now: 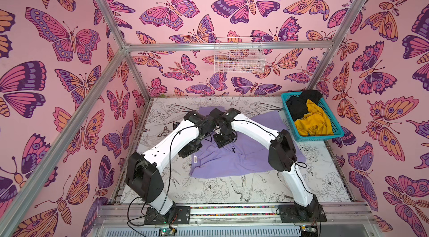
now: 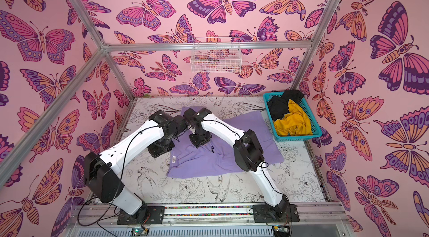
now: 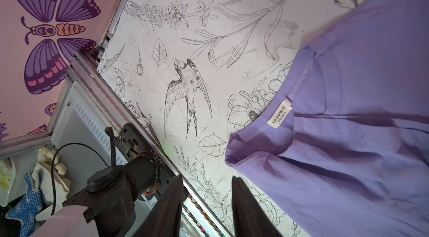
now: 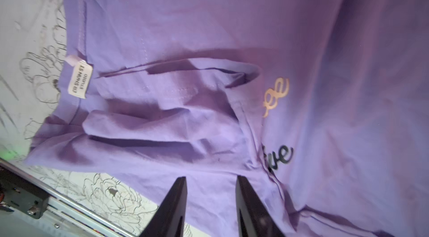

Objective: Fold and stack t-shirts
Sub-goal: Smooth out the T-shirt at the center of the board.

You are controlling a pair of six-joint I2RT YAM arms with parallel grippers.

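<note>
A lavender t-shirt (image 1: 243, 159) (image 2: 216, 161) lies partly folded and creased on the flower-printed table, its white neck label (image 3: 279, 114) (image 4: 80, 80) at the collar edge. Both arms bend over it near its far left part. My left gripper (image 3: 206, 177) is open over bare table and the front rail, beside the shirt's collar (image 3: 348, 131), with nothing between its fingers. My right gripper (image 4: 211, 177) is open just above the lavender cloth (image 4: 209, 27), holding nothing. A mustard-yellow t-shirt (image 1: 313, 123) and a black t-shirt (image 1: 299, 104) lie crumpled in the basket.
The teal lattice basket (image 1: 320, 138) stands at the table's far right corner. A white wire basket (image 1: 239, 54) hangs on the back wall. Aluminium frame posts and butterfly-papered walls enclose the table; a metal rail (image 1: 232, 210) runs along its front edge.
</note>
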